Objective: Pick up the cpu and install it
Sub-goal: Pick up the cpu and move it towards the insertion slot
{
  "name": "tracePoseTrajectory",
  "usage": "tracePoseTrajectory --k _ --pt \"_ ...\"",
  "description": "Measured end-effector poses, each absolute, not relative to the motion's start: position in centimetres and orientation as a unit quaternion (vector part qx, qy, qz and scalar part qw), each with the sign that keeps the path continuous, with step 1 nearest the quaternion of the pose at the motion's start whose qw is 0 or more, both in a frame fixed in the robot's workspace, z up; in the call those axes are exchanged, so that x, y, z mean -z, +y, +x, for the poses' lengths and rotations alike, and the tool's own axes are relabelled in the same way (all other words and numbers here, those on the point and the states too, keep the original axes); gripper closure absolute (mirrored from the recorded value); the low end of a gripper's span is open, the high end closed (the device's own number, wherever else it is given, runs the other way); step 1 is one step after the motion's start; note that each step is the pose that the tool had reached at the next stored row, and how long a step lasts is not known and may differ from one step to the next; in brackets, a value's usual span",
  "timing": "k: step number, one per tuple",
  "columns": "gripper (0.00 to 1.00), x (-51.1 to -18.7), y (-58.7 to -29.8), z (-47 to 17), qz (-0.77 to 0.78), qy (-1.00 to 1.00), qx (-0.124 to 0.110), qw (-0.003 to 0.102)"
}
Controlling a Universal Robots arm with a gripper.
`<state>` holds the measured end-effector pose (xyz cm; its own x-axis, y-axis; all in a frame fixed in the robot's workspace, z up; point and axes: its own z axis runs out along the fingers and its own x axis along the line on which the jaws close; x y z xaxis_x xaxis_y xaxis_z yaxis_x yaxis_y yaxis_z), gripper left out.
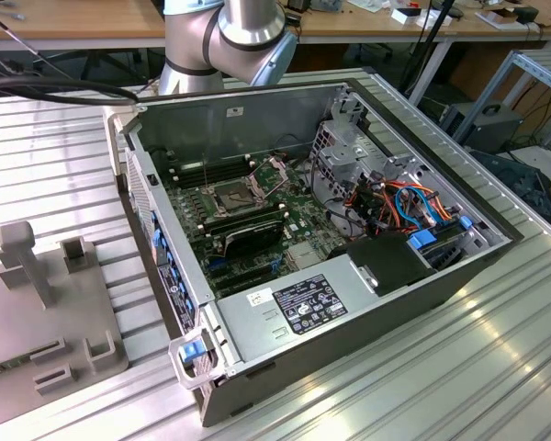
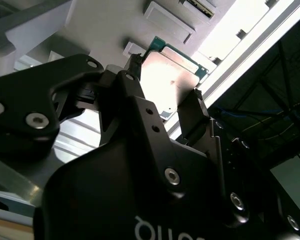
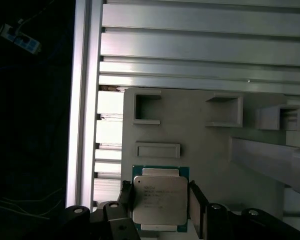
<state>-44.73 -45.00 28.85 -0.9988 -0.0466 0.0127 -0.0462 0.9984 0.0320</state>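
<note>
In both wrist views the cpu (image 3: 159,199) (image 2: 176,75) is a flat square chip with a dull silver top on a green edge, held above the edge of a grey fixture plate (image 3: 200,150). My gripper (image 3: 159,192) (image 2: 166,76) straddles it, one black finger (image 3: 126,196) against one side and the other finger (image 3: 196,205) against the opposite side, shut on the cpu. The chip is lifted off the plate. In the exterior view the open computer case (image 1: 422,294) holds the motherboard, and its dark socket (image 1: 231,195) has the metal frame hinged up.
The grey fixture (image 1: 46,312) with raised blocks and a post lies at the exterior view's left of the case on the ribbed aluminium table (image 1: 459,367). The arm's base (image 1: 225,41) rises behind the case. A power supply (image 1: 303,308) and cable bundles (image 1: 395,207) are inside the case.
</note>
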Motion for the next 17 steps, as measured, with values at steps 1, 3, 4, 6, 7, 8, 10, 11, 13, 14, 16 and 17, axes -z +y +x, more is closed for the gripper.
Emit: tracePoseTrajectory --k 1,3,4,6,7,8,10,11,13,14,16,17 --pt "0.46 -28.89 -45.00 -44.72 0.023 -1.000 0.016 0.007" --pt "0.46 -28.98 -45.00 -44.72 0.023 -1.000 0.016 0.007" --pt "0.46 -29.03 -45.00 -44.73 0.023 -1.000 0.016 0.007" --pt "0.46 -29.11 -45.00 -44.72 0.023 -1.000 0.016 0.007" --pt "0.46 -29.18 -45.00 -44.73 0.023 -1.000 0.016 0.007" --pt "0.46 -29.19 -45.00 -44.72 0.023 -1.000 0.016 0.007" --pt "0.46 -29.21 -45.00 -44.72 0.023 -1.000 0.016 0.007" --pt "0.46 -29.22 -45.00 -44.73 0.023 -1.000 0.016 0.007" --pt "0.46 -29.23 -45.00 -44.73 0.023 -1.000 0.016 0.007" --pt "0.46 -29.24 -45.00 -44.72 0.023 -1.000 0.016 0.007" --pt "0.46 -29.27 -45.00 -44.72 0.023 -1.000 0.016 0.007" --pt "0.46 -29.33 -45.00 -44.73 0.023 -1.000 0.016 0.007"
